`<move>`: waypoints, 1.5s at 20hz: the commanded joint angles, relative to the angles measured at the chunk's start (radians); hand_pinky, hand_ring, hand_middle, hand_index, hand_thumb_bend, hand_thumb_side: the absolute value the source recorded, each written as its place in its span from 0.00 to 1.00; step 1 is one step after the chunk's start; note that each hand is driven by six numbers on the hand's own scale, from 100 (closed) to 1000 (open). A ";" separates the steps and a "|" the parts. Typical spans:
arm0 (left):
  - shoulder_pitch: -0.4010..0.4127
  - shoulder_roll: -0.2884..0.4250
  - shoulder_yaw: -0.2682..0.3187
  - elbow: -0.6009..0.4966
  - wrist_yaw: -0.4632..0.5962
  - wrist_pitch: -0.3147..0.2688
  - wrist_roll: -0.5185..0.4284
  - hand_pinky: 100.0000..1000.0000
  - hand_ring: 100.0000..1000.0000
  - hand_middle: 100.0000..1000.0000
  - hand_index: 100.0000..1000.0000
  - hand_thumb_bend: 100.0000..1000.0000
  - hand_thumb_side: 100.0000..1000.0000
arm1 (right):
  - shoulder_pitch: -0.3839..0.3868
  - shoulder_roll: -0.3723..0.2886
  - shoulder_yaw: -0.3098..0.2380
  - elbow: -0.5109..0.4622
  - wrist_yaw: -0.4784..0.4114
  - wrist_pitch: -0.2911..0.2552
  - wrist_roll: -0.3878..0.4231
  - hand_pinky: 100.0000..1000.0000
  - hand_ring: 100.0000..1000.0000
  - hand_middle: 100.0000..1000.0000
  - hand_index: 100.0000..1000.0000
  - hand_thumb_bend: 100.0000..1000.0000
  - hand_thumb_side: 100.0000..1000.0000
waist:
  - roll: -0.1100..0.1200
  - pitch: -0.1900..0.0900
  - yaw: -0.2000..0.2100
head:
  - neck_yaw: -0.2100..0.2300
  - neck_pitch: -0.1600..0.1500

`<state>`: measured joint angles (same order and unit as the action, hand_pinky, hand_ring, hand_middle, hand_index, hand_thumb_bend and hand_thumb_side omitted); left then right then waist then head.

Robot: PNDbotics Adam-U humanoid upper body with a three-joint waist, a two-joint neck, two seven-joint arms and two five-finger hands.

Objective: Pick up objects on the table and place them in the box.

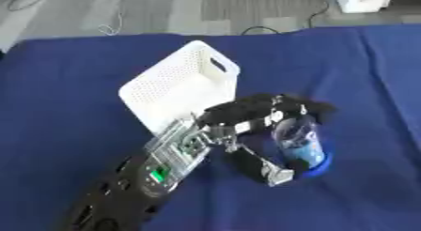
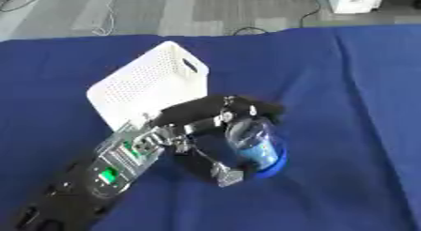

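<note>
A clear plastic jar (image 1: 300,141) with blue contents and a blue base is held in the air above the blue table. My left hand (image 1: 251,116) reaches in from the lower left and wraps the jar, fingers curled over its top and far side, thumb (image 1: 267,169) along its near side. The white perforated box (image 1: 185,82) sits just behind and left of the hand, its open side facing me. My right hand shows in neither view.
The blue cloth (image 1: 66,94) covers the whole table. Grey floor with cables (image 1: 111,26) lies beyond the far edge, and a white object (image 1: 366,0) stands at the top right.
</note>
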<state>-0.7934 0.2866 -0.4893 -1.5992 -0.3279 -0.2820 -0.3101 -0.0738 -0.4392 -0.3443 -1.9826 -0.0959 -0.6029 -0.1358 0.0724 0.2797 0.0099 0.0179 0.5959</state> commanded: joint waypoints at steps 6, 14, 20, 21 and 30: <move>-0.004 0.117 0.116 -0.116 0.011 0.084 0.073 0.00 0.00 0.00 0.08 0.00 0.24 | 0.012 -0.022 -0.014 -0.017 0.001 0.003 -0.002 0.89 0.80 0.83 0.87 0.00 0.96 | -0.003 -0.036 0.019 | -0.033 -0.008; 0.006 0.164 0.183 -0.172 -0.014 0.123 0.122 0.00 0.00 0.00 0.08 0.00 0.26 | 0.028 -0.027 -0.016 -0.017 0.005 0.004 -0.003 0.89 0.81 0.83 0.87 0.00 0.96 | 0.000 -0.050 0.037 | -0.026 -0.015; 0.015 0.195 0.216 -0.199 -0.031 0.143 0.150 0.00 0.00 0.00 0.08 0.00 0.26 | 0.035 -0.030 -0.017 -0.017 0.009 0.005 -0.005 0.89 0.81 0.83 0.87 0.00 0.96 | 0.003 -0.058 0.051 | -0.018 -0.022; 0.016 0.199 0.219 -0.201 -0.034 0.145 0.153 0.00 0.00 0.00 0.08 0.00 0.26 | 0.036 -0.030 -0.017 -0.017 0.009 0.005 -0.005 0.89 0.81 0.83 0.87 0.00 0.96 | 0.002 -0.058 0.052 | -0.017 -0.022; -0.004 0.234 0.228 -0.166 -0.069 0.159 0.156 0.00 0.00 0.00 0.08 0.00 0.25 | 0.043 -0.034 -0.015 -0.017 0.010 0.003 -0.004 0.89 0.81 0.83 0.87 0.00 0.96 | 0.003 -0.065 0.057 | -0.011 -0.025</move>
<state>-0.7748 0.4928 -0.2793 -1.7607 -0.3900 -0.1259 -0.1552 -0.0318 -0.4402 -0.3504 -1.9826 -0.0894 -0.5986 -0.1405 0.0790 0.2378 0.0664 0.0005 0.5856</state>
